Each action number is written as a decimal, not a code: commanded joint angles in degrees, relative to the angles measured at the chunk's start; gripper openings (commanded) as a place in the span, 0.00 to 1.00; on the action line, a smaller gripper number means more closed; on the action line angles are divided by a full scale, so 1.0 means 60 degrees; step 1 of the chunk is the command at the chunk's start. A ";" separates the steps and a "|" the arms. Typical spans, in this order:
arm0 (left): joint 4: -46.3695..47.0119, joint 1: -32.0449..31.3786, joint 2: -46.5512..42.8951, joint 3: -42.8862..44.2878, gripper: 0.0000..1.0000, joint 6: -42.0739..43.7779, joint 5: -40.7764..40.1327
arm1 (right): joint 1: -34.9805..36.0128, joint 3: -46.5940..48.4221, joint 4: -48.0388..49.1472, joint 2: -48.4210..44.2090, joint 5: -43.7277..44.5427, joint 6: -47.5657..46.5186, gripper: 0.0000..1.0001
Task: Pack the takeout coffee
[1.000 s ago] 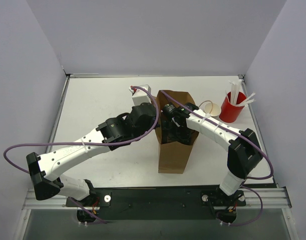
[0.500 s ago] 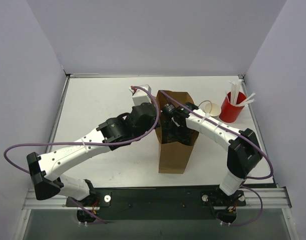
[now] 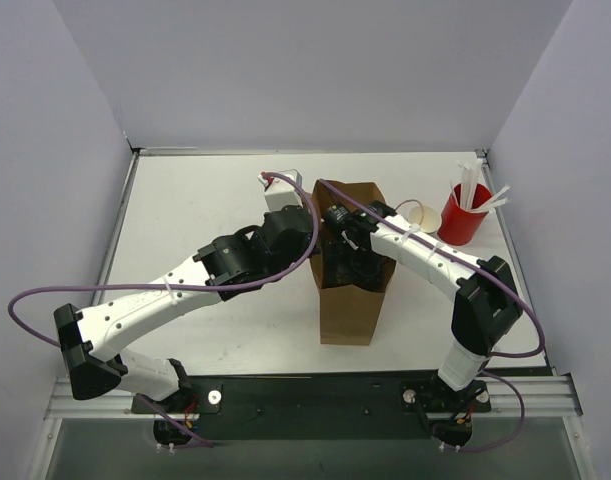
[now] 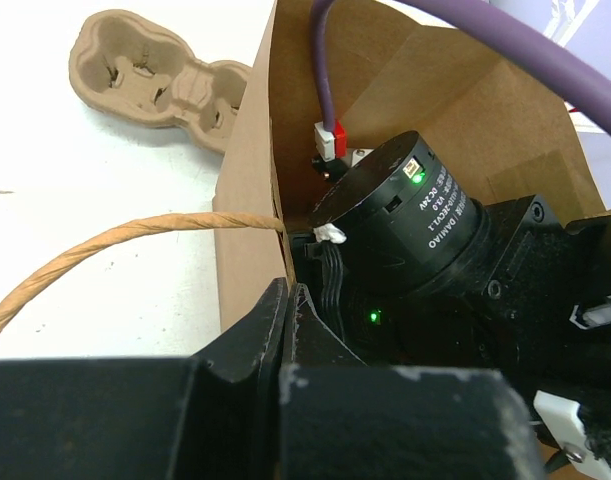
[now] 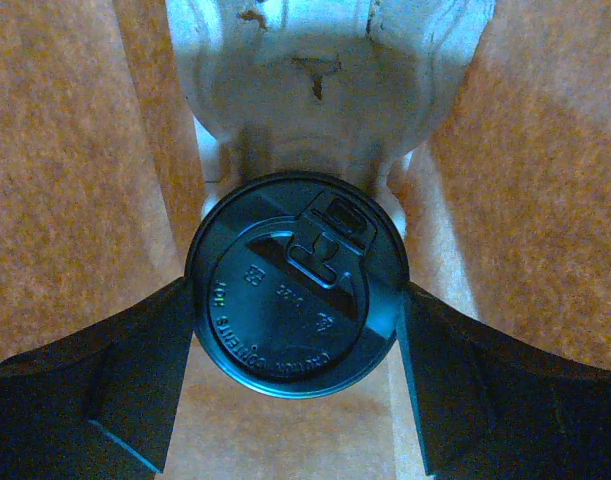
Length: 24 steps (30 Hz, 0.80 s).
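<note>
The takeout coffee shows only in the right wrist view, as a round black lid [image 5: 295, 285] seen from above inside the brown paper bag [image 3: 350, 310]. My right gripper [image 5: 295, 300] reaches down into the bag, with a finger [image 5: 135, 380] pressed against each side of the lid. A pale moulded pulp shape [image 5: 325, 80] lies just beyond the cup in the bag. My left gripper [image 4: 290, 300] is shut on the bag's left wall [image 4: 250, 200] at its rim. The bag's paper handle [image 4: 105, 255] loops out to the right.
A red cup with white sticks [image 3: 463, 215] stands at the far right, with a tan pulp cup carrier beside it. The carrier [image 4: 155, 75] lies on the table right of the bag. Grey walls enclose the table on three sides.
My right wrist has shifted slightly inside the bag and the bag has moved a little with it. The left arm has kept its hold on the bag's rim.
</note>
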 commanded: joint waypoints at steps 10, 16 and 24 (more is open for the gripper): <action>0.0547 0.0083 -0.0035 0.0491 0.00 0.0246 -0.0407 | -0.0079 0.0653 -0.1069 0.0062 0.0347 -0.0226 0.71; 0.0416 0.0083 0.0038 0.0638 0.00 0.0349 -0.0407 | -0.0094 0.1048 -0.1288 0.0121 0.0332 -0.0270 0.74; -0.0009 0.0142 0.0316 0.1121 0.00 0.0496 -0.0451 | -0.0065 0.1576 -0.1537 0.0164 0.0406 -0.0299 0.75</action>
